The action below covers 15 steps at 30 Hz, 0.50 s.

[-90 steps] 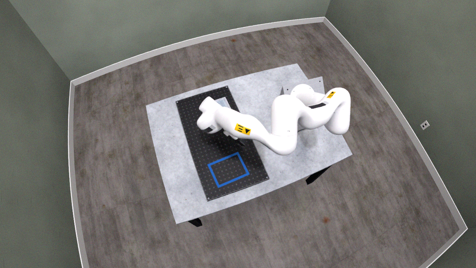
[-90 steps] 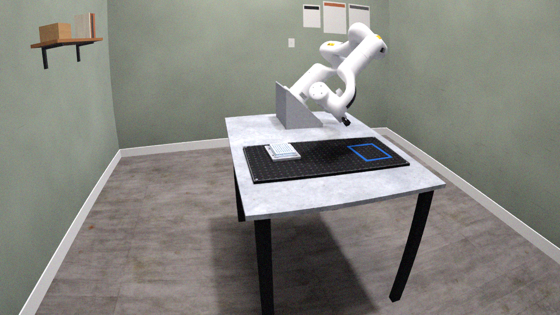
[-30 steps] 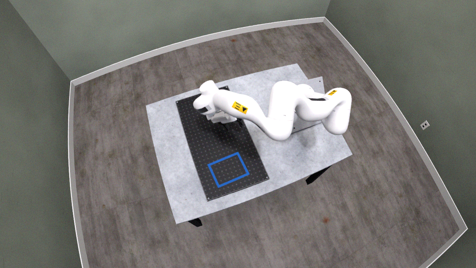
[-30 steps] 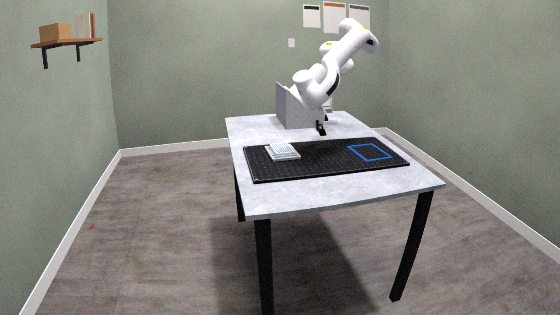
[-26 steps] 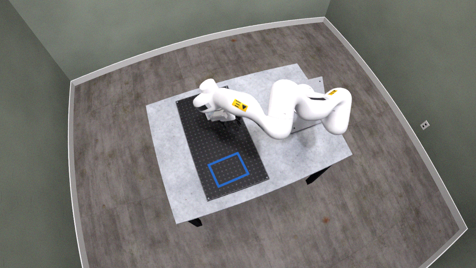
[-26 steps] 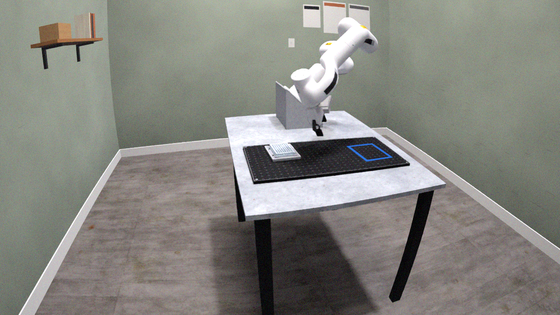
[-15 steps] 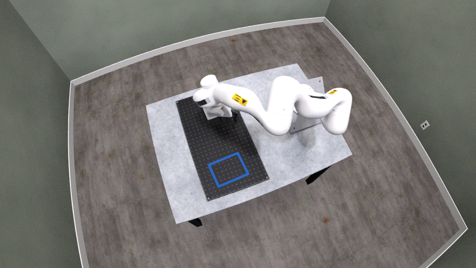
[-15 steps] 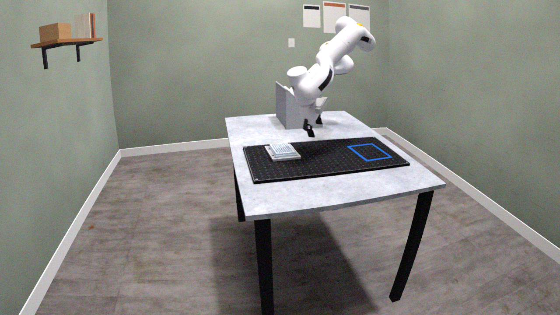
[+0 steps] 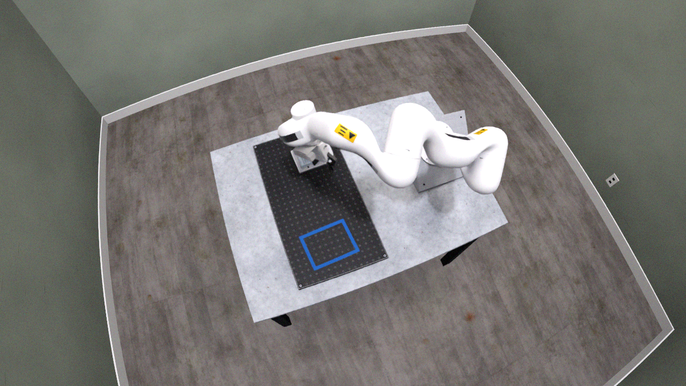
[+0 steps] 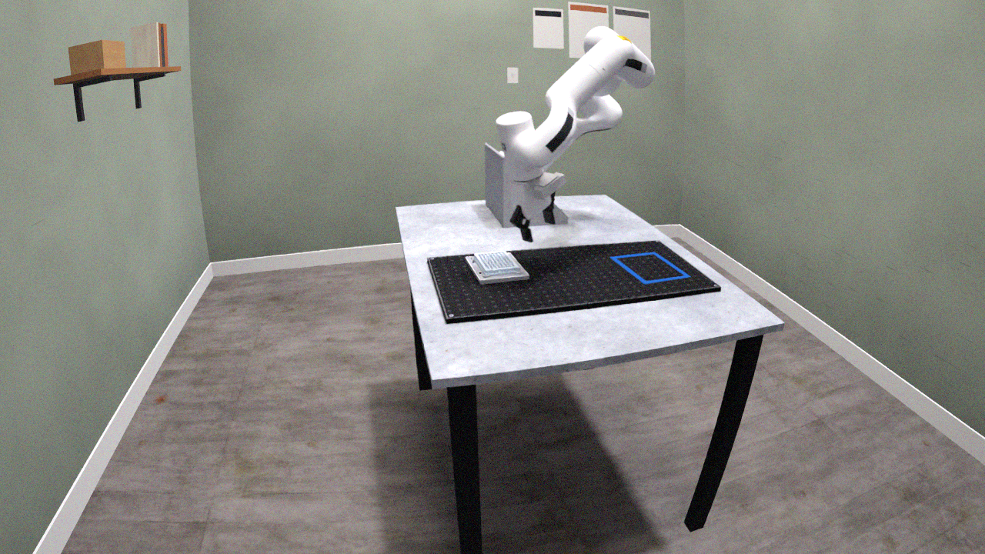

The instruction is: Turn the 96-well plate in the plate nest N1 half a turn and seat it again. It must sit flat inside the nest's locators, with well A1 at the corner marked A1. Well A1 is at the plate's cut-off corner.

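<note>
Pale grey table (image 10: pixel 551 337), black perforated board (image 10: pixel 571 292) on it, grey arm mount (image 10: pixel 497 185)

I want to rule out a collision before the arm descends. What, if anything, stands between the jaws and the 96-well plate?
Nothing visible. The open gripper hangs above the black board, apart from the 96-well plate, with only bare board between them.

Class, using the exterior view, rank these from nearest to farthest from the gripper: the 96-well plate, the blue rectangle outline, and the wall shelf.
1. The 96-well plate, just below and left of the open gripper, in its nest on the black board.
2. The blue rectangle outline, at the board's right end.
3. The wall shelf, high on the left wall, far from the table.
</note>
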Each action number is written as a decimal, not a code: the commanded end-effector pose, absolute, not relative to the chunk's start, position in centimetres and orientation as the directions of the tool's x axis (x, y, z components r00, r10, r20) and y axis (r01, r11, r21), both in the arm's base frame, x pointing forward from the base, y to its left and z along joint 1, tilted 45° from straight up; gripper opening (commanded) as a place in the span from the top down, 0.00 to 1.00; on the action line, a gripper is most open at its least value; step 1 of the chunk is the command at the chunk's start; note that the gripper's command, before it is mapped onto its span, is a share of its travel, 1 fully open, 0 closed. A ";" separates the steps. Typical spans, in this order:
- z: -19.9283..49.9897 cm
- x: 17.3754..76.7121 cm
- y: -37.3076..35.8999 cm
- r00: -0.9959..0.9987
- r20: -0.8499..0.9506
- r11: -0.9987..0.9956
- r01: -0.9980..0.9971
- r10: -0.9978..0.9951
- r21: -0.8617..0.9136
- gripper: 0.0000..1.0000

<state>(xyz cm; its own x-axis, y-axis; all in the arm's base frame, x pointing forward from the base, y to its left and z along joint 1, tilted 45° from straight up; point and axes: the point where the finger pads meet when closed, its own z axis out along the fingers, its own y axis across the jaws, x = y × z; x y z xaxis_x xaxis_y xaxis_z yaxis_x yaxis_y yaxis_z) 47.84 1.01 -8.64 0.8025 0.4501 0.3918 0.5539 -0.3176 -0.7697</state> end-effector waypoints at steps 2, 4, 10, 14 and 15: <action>-10.4 48.7 -1.1 0.870 0.296 -0.437 0.461 0.394 -0.773 0.00; -10.5 48.7 -1.1 0.870 0.296 -0.437 0.461 0.394 -0.773 0.00; -11.8 49.1 -2.8 0.915 0.226 -0.519 0.379 0.335 -0.766 0.00; -12.3 49.3 -3.6 0.937 0.188 -0.561 0.329 0.296 -0.759 0.00; -12.6 49.4 -4.0 0.946 0.169 -0.582 0.304 0.276 -0.755 0.00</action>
